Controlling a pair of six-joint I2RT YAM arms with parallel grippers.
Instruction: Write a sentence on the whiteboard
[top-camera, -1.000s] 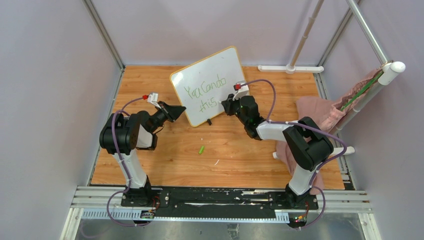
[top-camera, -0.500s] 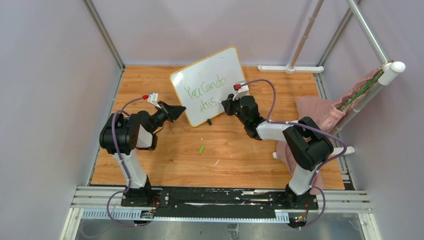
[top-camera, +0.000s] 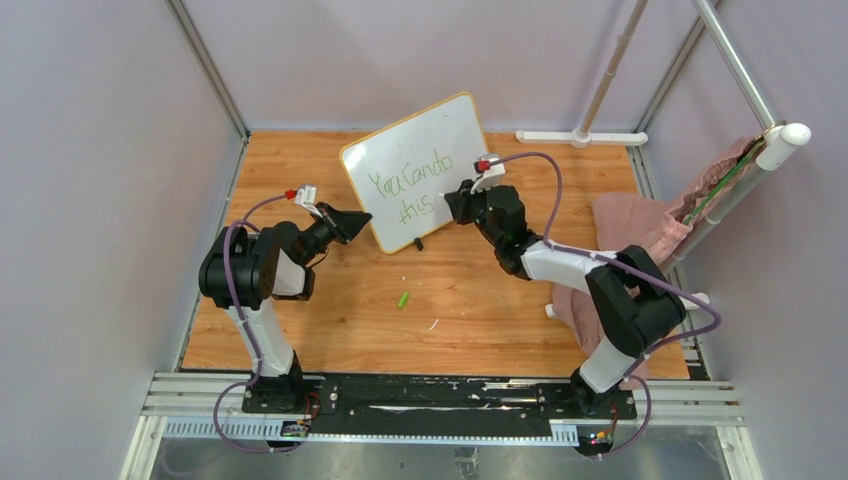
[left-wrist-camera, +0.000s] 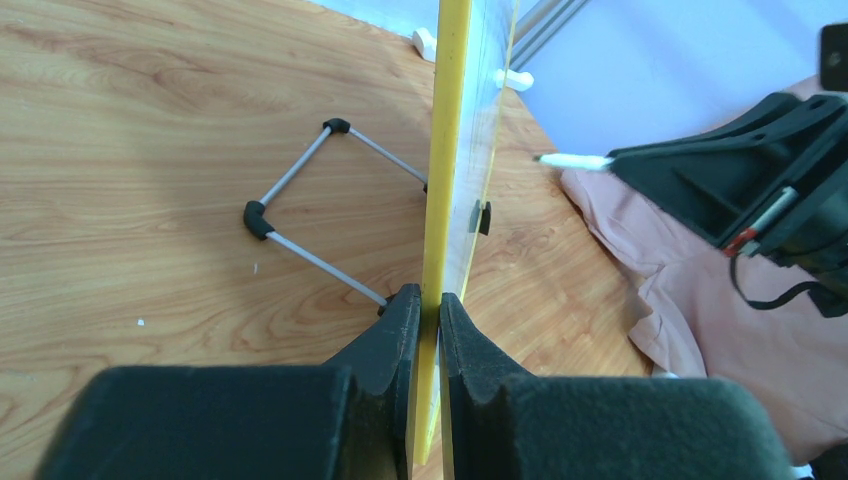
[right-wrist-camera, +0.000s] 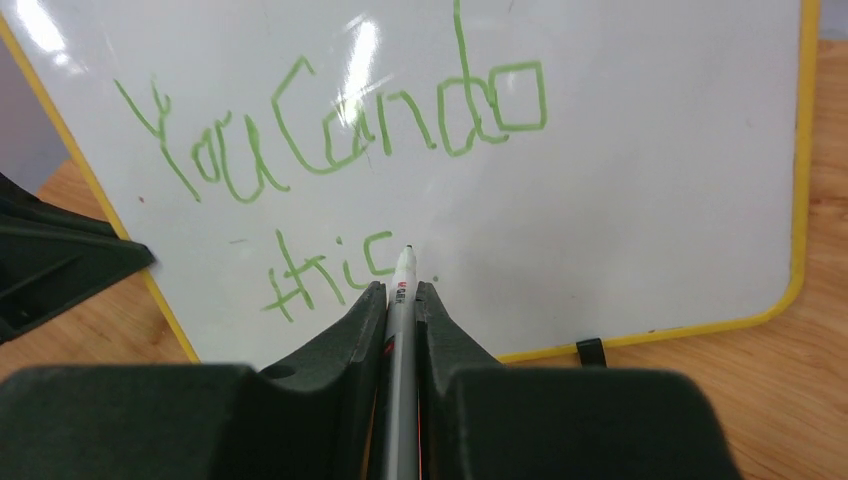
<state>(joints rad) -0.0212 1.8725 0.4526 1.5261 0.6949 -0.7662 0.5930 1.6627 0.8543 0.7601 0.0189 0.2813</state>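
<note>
Top external view shows that the right arm (top-camera: 560, 262) has swung its elbow outward to the right in the last second, and its wrist now sits slightly higher in front of the whiteboard (top-camera: 425, 140). The right jaws are closed on the marker (right-wrist-camera: 403, 268), with the tip pointing at the board. In the right wrist view the tip stands just to the right of the last green letter of the sentence (right-wrist-camera: 340, 140), at the end of the second line, which reads something like "this". In the left wrist view the white tip seems a little apart from the glossy face, not pressed on it, so I judge that the last stroke is finished and the pen is lifted. The whiteboard stands tilted on the far middle part of the counter (top-camera: 480, 300), on its wire stand (left-wrist-camera: 300, 200), and it has not moved. The left arm (top-camera: 265, 262) has not moved either; the left jaws are closed on the yellow rim at the board's near left edge and keep it steady. Both lines look complete, so the writing is probably done. What remains is to take the marker away without smearing the fresh ink.
</note>
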